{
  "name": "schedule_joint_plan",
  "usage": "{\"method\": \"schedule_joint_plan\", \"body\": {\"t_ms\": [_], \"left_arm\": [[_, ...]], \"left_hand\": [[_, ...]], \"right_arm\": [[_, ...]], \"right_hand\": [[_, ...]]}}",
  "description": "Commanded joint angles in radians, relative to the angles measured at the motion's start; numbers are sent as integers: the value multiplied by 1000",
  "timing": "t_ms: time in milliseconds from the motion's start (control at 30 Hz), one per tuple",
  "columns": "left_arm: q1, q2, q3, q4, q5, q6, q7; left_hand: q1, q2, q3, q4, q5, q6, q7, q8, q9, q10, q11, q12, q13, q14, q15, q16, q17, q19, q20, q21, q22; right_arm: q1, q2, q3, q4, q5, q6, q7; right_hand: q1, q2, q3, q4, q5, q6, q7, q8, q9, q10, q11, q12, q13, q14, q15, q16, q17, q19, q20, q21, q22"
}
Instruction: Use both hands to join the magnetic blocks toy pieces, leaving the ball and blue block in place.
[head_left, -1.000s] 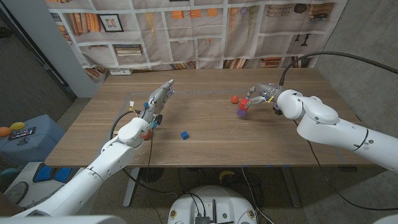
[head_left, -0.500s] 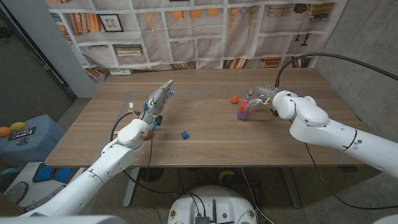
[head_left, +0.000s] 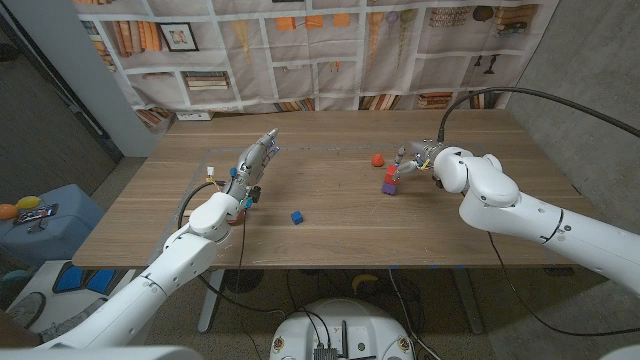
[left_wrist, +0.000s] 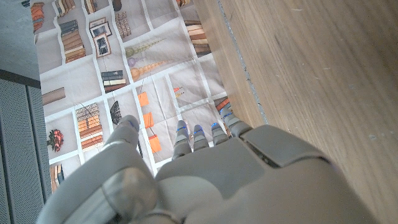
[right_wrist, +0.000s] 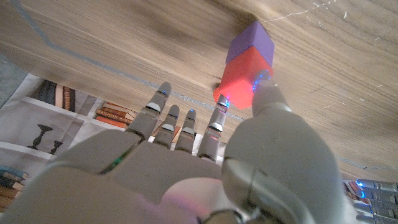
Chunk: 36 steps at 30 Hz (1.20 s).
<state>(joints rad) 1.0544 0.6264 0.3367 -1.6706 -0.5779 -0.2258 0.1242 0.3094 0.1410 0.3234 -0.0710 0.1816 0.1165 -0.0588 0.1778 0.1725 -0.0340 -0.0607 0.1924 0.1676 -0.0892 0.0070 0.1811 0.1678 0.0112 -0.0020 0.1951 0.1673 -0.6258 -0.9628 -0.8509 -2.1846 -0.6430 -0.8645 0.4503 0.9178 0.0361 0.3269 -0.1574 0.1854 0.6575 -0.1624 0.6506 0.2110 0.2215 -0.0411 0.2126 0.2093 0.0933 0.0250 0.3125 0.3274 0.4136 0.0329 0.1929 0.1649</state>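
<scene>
**Right hand on joined red-purple piece; left hand empty**

The right hand (head_left: 418, 160) grips the red block (right_wrist: 239, 84) between thumb and a finger — the purple block (right_wrist: 250, 42) is attached to its end and is held just above the wooden table (head_left: 330, 215). This pair is right of centre, with the orange ball (head_left: 377, 158) just to its far left. The blue block (head_left: 297, 216) lies well apart, near the middle. The left hand (head_left: 252, 164) holds nothing, fingers extended together — left of the blue block.
</scene>
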Motion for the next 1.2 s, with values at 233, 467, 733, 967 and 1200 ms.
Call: {"method": "schedule_joint_plan", "body": {"t_ms": [233, 467, 733, 967, 1200], "left_arm": [[1, -6, -2, 6, -10, -4, 0], [2, -6, -3, 6, -13, -2, 0], [1, -11, -2, 12, -17, -3, -1], [-1, -15, -1, 20, -21, -6, -5], [-2, -17, 0, 24, -22, -7, -4]], "left_hand": [[-13, 5, 16, -1, 7, 9, 8, 4, 0, 5, -1, -1, 3, 5, 2, -2, 1, 6, -3, 0, 4], [-16, 10, 20, -1, 8, 11, 10, 4, 0, 7, 3, -1, 3, 7, 5, -1, 2, 7, -3, 0, 4], [-21, 16, 25, 1, 9, 10, 12, 3, 0, 9, 4, -1, 3, 11, 9, -1, 2, 9, -2, 0, 4], [-24, 21, 30, 2, 9, 11, 16, 4, 0, 11, 8, -1, 3, 12, 10, -1, 2, 11, 0, -1, 4], [-27, 24, 33, 3, 10, 11, 19, 3, 0, 13, 9, -1, 3, 14, 11, -1, 2, 12, 0, -1, 4]], "right_arm": [[2, 37, -18, 22, -94, 9, 67], [3, 48, -11, 29, -104, 17, 97], [0, 54, -5, 28, -124, 22, 119], [-6, 57, 3, 27, -130, 32, 133], [-13, 59, 13, 21, -137, 38, 141]], "right_hand": [[31, 32, -7, -1, 0, 104, -58, 22, 35, -1, 5, -1, 3, 1, 8, 2, 1, 3, 8, 0, 5], [17, 21, -18, 2, -4, 36, -55, -1, 38, -18, 15, -7, 4, -3, 12, -2, 1, 2, 12, 0, 6], [4, -3, -31, 0, -8, -44, -47, -31, 38, -46, 28, -14, 5, -9, 24, -8, 1, -5, 20, -2, 6], [-8, -22, -42, 1, -8, -94, -35, -49, 37, -71, 46, -19, 6, -20, 34, -16, 1, -13, 31, -4, 6], [-27, -43, -54, 4, -2, -154, -22, -74, 31, -116, 57, -27, 8, -34, 46, -26, 1, -27, 41, -6, 6]]}}
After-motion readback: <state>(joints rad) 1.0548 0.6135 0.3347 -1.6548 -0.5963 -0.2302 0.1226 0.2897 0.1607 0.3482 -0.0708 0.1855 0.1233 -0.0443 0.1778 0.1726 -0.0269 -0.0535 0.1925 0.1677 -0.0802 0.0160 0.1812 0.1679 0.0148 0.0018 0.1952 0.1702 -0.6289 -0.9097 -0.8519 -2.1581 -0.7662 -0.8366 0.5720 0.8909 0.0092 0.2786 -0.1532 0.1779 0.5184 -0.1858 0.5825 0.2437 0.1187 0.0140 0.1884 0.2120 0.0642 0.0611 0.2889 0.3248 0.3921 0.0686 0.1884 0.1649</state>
